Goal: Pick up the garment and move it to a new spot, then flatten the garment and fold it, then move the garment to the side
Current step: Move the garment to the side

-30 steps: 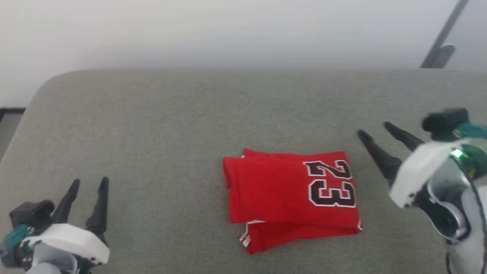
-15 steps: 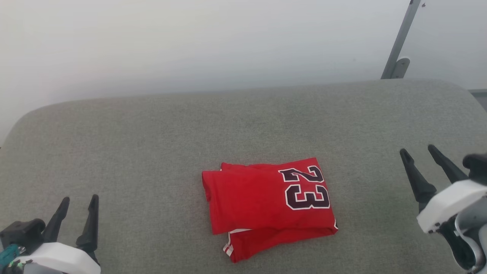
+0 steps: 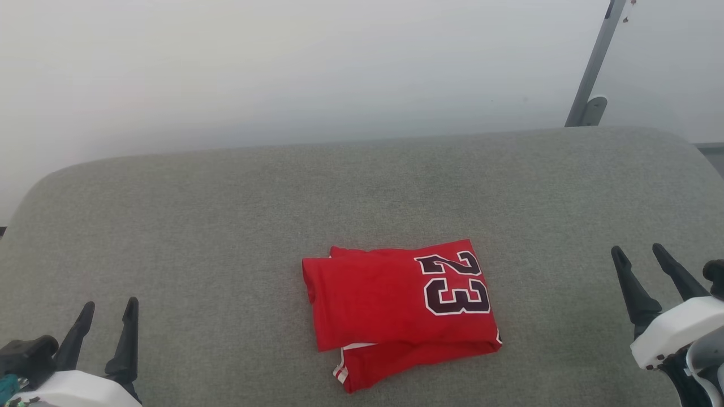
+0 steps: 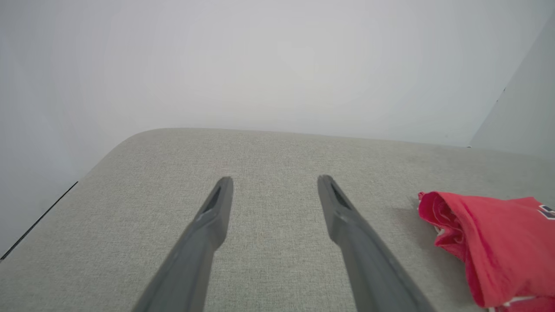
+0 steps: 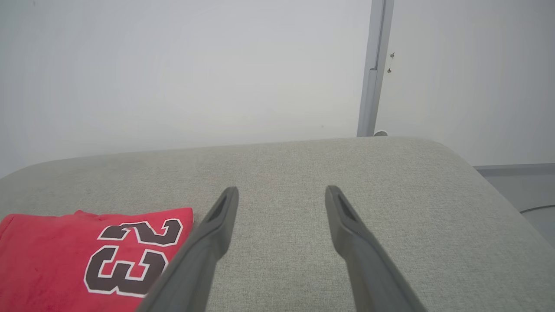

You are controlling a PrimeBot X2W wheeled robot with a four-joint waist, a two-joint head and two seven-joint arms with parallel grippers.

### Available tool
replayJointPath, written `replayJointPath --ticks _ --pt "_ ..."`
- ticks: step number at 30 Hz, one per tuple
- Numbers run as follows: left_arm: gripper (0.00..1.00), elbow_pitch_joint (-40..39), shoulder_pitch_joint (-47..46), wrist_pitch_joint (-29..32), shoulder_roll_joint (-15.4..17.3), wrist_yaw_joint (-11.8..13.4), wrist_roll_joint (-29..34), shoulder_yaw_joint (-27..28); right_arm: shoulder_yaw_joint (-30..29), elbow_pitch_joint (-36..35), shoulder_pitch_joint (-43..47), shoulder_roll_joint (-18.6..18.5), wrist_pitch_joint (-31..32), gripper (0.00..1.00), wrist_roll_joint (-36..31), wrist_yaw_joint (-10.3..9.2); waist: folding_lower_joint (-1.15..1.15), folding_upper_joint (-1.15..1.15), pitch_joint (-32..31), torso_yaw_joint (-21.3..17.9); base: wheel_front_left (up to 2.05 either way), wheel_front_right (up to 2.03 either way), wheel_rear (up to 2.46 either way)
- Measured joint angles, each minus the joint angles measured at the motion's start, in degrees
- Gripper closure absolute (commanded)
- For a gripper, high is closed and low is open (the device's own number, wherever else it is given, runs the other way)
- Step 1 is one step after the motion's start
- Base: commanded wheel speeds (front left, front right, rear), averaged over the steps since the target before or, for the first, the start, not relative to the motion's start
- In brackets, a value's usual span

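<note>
- At the middle of the grey padded surface (image 3: 226,215), somewhat toward its near edge: the garment (image 3: 384,299), folded into a compact red rectangle and lying flat.
- On its top layer, toward the robot's right end: a dark, white-outlined 23 (image 3: 455,282), facing up.
- Under the near left corner of that fold: a bit of red-and-white striped trim (image 3: 340,370), peeking out from a lower layer.
- At the lower left of the head view: left gripper (image 3: 111,303), fingers spread wide, holding nothing, well apart from the garment.
- Through the left wrist view: both fingers parted over bare grey fabric, with the rolled red fold edge off to the right and not touched.
- At the lower right of the head view: right gripper (image 3: 636,247), fingers likewise wide apart, empty, well clear of the numbered end.
- Through the right wrist view: fingers splayed above bare fabric, numbered end low at the left, seen just past one finger.
- Whether either pair of fingertips touches the surface: neither does.
- Behind the surface: plain pale wall (image 3: 283,68), with a grey upright post (image 3: 594,62) against it at the far right.
</note>
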Motion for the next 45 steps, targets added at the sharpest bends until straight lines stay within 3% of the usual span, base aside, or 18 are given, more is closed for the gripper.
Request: replayJointPath --ticks 11,18,27,41,45 --pt "0.00 -0.19 0.49 0.00 -0.62 -0.10 0.41 0.57 0.37 0.55 0.19 -0.49 -0.42 0.00 1.07 0.00 0.00 0.00 -0.08 0.47 0.00 0.00 0.00" --pt "0.00 -0.51 0.48 0.00 -0.82 -0.52 0.48 0.25 3.08 -0.67 0.15 -0.59 3.42 0.00 1.99 0.00 0.00 0.00 0.16 1.93 0.00 0.00 0.00" --pt "0.00 -0.71 0.18 0.27 -1.77 -0.86 0.49 -1.40 10.09 -1.69 -2.88 -1.48 17.48 0.00 6.65 0.00 0.00 0.00 1.29 6.06 0.00 0.00 0.00" --pt "0.00 0.97 -4.56 0.31 -4.02 -2.76 0.96 -3.63 11.56 -1.33 -8.94 -4.11 39.10 0.00 4.64 0.00 0.00 0.00 7.40 12.14 0.00 0.00 0.00" --pt "0.00 2.27 -6.71 0.19 -5.04 -3.59 1.44 -4.17 11.13 -0.51 -10.61 -3.05 43.43 0.00 4.54 0.00 0.00 0.00 9.99 13.79 0.00 0.00 0.00"
